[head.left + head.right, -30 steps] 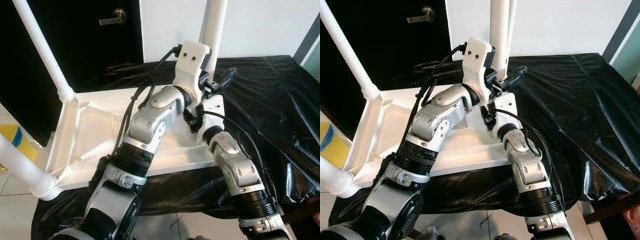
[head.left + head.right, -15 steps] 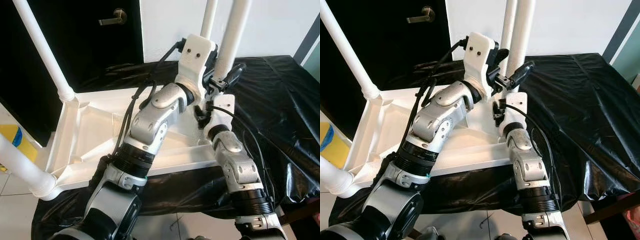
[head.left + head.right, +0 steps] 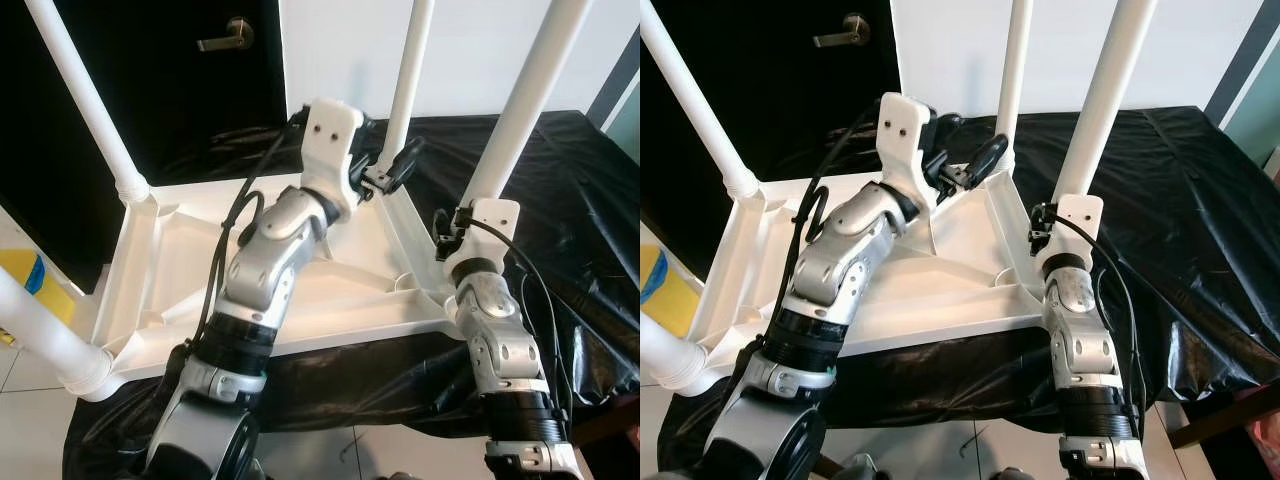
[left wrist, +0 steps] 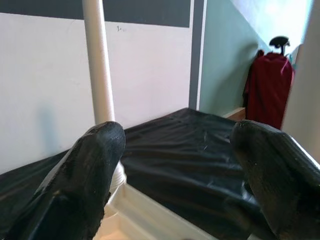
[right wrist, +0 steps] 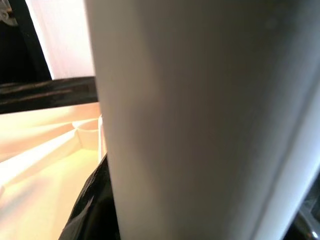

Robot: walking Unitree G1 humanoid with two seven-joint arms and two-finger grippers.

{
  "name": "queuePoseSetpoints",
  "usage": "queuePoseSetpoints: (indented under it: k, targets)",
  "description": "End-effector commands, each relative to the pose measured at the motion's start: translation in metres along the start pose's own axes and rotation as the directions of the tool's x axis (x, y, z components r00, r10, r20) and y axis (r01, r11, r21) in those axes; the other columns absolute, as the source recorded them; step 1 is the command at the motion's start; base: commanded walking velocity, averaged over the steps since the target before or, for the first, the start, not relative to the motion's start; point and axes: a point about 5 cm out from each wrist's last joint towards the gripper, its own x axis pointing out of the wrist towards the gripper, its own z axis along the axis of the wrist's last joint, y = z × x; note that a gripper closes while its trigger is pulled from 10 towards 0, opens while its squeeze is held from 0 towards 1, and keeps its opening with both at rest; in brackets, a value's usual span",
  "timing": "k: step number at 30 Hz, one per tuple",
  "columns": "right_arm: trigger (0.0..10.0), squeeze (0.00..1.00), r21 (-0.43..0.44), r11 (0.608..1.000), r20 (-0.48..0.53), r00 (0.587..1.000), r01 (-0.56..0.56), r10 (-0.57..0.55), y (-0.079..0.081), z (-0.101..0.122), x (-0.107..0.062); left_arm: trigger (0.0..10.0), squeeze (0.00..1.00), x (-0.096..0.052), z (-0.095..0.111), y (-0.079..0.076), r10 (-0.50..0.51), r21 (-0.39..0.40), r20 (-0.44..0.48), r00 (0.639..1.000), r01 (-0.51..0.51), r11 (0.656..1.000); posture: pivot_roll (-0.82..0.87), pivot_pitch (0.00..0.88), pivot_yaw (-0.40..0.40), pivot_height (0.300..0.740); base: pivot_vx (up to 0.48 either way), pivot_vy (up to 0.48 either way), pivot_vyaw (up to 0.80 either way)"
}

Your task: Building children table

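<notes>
A white children's table [image 3: 190, 250] lies upside down on a black sheet. Its legs stand up at the far left [image 3: 85, 100], near left [image 3: 40, 335] and far right [image 3: 410, 70]. A fourth white leg [image 3: 520, 110] rises at the near right corner, leaning a little to the right. My right gripper [image 3: 482, 195] is shut on its lower end; in the right wrist view this leg [image 5: 200, 120] is very close, with one black finger [image 5: 95, 210] beside it. My left gripper [image 3: 392, 165] hangs open and empty near the foot of the far right leg [image 4: 97, 65].
The black plastic sheet [image 3: 560, 190] covers the work surface and hangs over its near edge. A dark door with a lever handle [image 3: 228, 35] stands behind on the left, a white wall on the right. A yellow item [image 3: 25, 280] sits low at the left.
My right gripper has carried the loose leg rightward from the table's middle to the near right corner. My left arm has swung left, away from that leg.
</notes>
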Motion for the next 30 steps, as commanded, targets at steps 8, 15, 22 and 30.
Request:
queuePoseSetpoints:
  k: [8, 15, 22, 30]
  targets:
    - [10.0, 0.0, -0.006, 1.0, 0.075, 0.997, -0.009, 0.01, -0.009, 0.002, -0.012, 10.0, 0.0, -0.027, -0.028, 0.002, 0.038, 0.036, -0.071, 0.997, -0.036, 0.999, -0.01, 0.0, -0.003, 0.74, 0.0, 0.0, 0.0]
    - [10.0, 0.0, 0.012, 1.0, 0.062, 0.998, 0.0, 0.0, -0.016, -0.01, -0.022, 10.0, 0.0, -0.044, -0.051, -0.01, 0.018, 0.028, -0.151, 0.988, -0.014, 1.0, -0.01, 0.0, -0.005, 0.74, 0.0, 0.0, 0.0]
    - [10.0, 0.0, 0.04, 0.999, 0.052, 0.999, 0.008, -0.01, -0.018, -0.015, -0.027, 10.0, 0.0, -0.054, -0.063, -0.023, -0.036, -0.004, -0.19, 0.981, 0.036, 0.999, -0.01, 0.0, -0.006, 0.74, 0.0, 0.0, 0.0]
    - [10.0, 0.0, 0.032, 0.998, 0.074, 0.996, -0.058, 0.056, -0.015, -0.021, -0.037, 10.0, 0.0, -0.063, -0.073, -0.043, -0.129, 0.009, -0.237, 0.963, 0.135, 0.991, -0.01, 0.0, -0.006, 0.74, 0.0, 0.0, 0.0]
